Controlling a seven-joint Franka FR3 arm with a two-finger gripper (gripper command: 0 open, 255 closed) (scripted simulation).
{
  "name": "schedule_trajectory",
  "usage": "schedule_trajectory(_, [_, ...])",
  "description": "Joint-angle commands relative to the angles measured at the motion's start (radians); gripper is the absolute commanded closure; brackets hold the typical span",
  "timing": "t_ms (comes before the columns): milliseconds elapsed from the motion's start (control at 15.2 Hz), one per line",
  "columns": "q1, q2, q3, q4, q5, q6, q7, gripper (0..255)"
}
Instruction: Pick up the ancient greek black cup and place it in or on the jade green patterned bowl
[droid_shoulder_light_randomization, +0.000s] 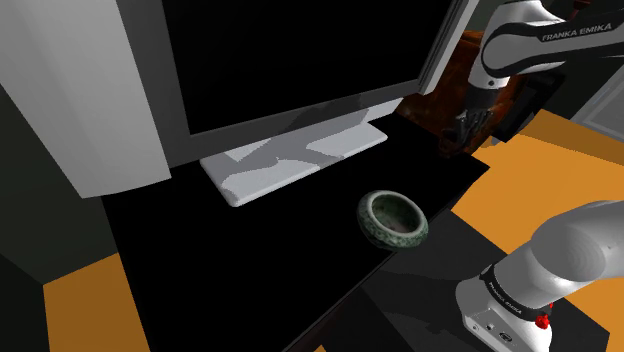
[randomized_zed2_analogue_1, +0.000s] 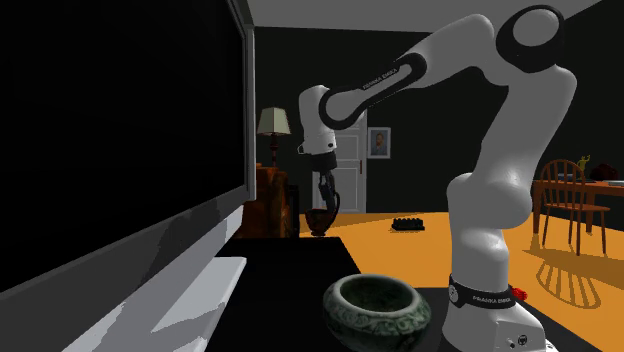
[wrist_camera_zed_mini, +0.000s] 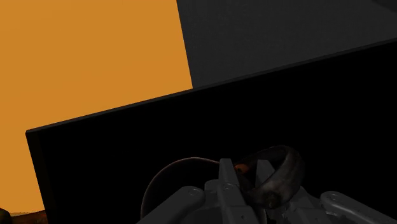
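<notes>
end effector (wrist_camera_zed_mini: 243, 168) seemingly clasps black cup (wrist_camera_zed_mini: 287, 169); cup's body mostly hidden

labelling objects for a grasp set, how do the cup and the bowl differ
The cup is dark, narrow and footed; the bowl is mottled green, low and wide. The cup is at the end effector; the bowl stands apart from it. Both are upright.

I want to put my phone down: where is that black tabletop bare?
The stretch of tabletop left of the green bowl in the shoulder view, between the screen's grey base and the near edge. The far corner is crowded: the end effector is at the dark cup.
</notes>
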Motion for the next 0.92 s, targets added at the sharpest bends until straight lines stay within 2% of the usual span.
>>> schedule_trajectory(0, [0.001,-0.012,0.003,0.019,0.003,-0.030,-0.003,255])
schedule_trajectory(858, [0.005,-0.041,0.017,0.170,0.016,-0.210,-0.026,255])
